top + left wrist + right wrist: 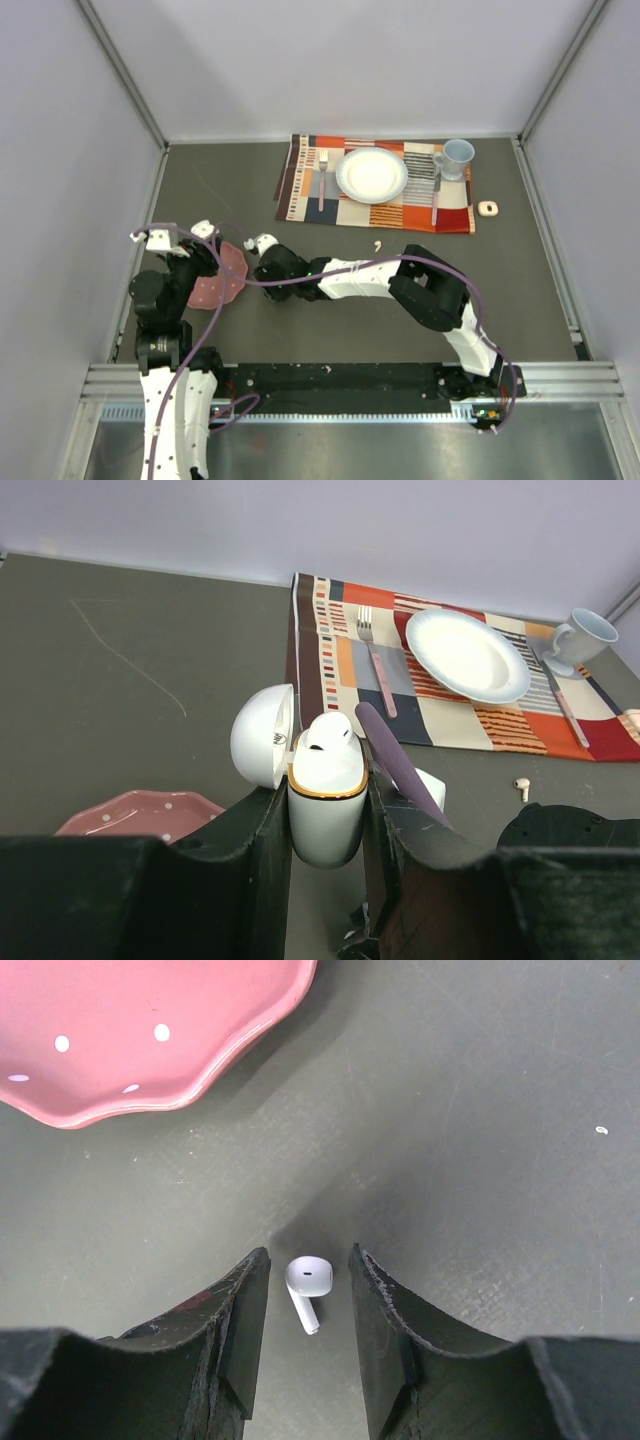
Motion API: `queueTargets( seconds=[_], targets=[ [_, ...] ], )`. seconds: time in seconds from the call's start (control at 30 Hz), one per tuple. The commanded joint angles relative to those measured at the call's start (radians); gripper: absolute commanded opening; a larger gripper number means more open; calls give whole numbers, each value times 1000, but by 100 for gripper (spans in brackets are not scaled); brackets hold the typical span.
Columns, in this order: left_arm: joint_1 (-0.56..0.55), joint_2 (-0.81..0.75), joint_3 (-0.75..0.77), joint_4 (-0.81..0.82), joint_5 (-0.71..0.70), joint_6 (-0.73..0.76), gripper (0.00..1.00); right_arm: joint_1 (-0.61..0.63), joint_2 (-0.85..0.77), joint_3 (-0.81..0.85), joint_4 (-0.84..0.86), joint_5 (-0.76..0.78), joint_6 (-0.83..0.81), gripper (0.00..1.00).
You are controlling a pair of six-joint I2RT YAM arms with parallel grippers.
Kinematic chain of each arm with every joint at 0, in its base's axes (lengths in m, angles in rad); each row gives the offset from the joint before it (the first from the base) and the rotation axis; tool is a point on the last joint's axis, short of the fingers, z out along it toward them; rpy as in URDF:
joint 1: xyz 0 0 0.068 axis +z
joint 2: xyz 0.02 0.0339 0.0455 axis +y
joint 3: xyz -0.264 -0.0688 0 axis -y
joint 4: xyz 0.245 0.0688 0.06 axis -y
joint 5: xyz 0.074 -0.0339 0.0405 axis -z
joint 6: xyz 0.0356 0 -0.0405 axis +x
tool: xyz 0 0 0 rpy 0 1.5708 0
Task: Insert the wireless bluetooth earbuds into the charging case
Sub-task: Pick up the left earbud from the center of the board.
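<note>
My left gripper [325, 792] is shut on the white charging case [325, 820] and holds it upright. The case's lid [262, 736] is open to the left, and one white earbud [328, 732] sits in the case. My right gripper [309, 1256] is open and low over the table. A white earbud [308, 1280] lies flat between its fingers and touches neither. Another earbud [377, 244] lies on the table just below the placemat; it also shows in the left wrist view [521, 786]. In the top view the left gripper [195, 240] and right gripper [268, 262] are close together at the left.
A pink dotted plate [215, 278] lies under and between the grippers, and also shows in the right wrist view [140, 1030]. At the back is a striped placemat [380, 212] with a white plate [372, 175], fork [322, 180], knife [436, 190] and mug [456, 158]. A small pale object [488, 208] lies to its right.
</note>
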Motion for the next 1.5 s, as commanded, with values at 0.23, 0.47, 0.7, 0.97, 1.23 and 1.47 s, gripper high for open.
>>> queueTargets(
  seconds=[0.23,0.47,0.7,0.97,1.23,1.47],
  targets=[
    [3,-2,6,54,20,-6,0,4,-39,-40,-52,7,6,39],
    [3,-5,11,48,23,-2,0,0,-46,-45,-49,-7,15,40],
    [4,-1,11,54,25,-2,0,-12,-51,-48,-42,-23,24,40],
    [3,1,8,54,28,-3,0,-12,-43,-46,-39,-26,26,40],
    [3,1,8,56,26,-5,0,-16,-30,-40,-39,-30,24,39],
    [3,1,5,60,29,-6,0,-16,-10,-29,-41,-43,23,38]
  ],
)
